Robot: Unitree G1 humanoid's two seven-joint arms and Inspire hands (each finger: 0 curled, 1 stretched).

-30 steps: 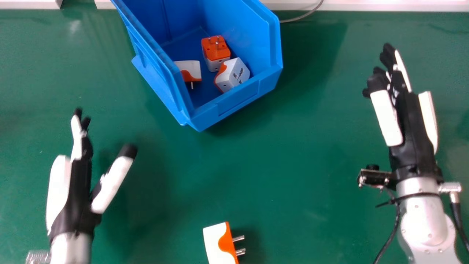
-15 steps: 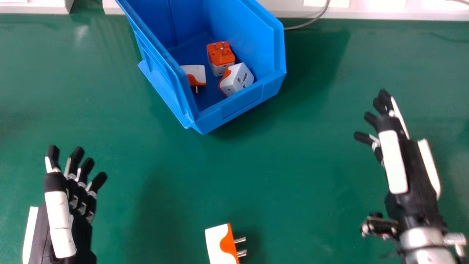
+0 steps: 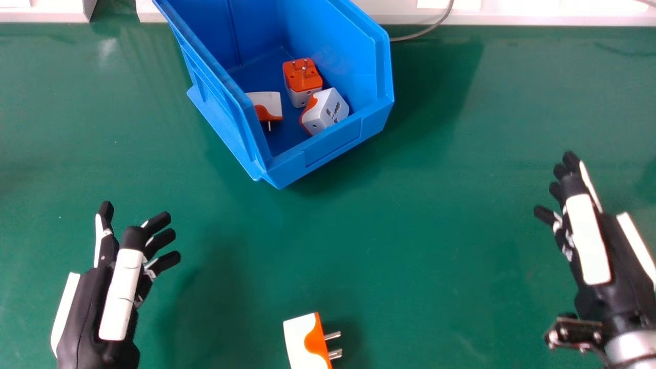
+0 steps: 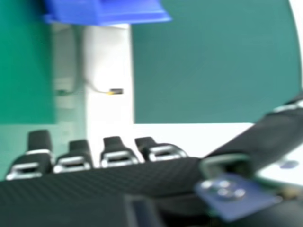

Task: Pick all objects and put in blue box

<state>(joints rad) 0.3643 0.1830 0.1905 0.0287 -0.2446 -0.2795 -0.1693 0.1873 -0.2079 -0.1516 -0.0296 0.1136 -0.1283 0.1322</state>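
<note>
In the head view my left hand is at the lower left, open and holding nothing. My right hand hangs at the lower right, also open and empty; in the right hand view the fingers of my right hand look straight. An orange-and-white plug adapter lies on the table between the hands, its pins pointing right. Inside the blue box are an adapter with pins up, a tilted white one and one by the left wall.
The green table spreads around the box and both hands. A white ledge runs along its far edge, with a grey cable coming down from it. Part of the blue box also appears in the right hand view.
My left hand has turned partway and drawn back toward the near edge. My right hand has moved back and outward to the right, its fingers spreading. The adapters have stayed put.
</note>
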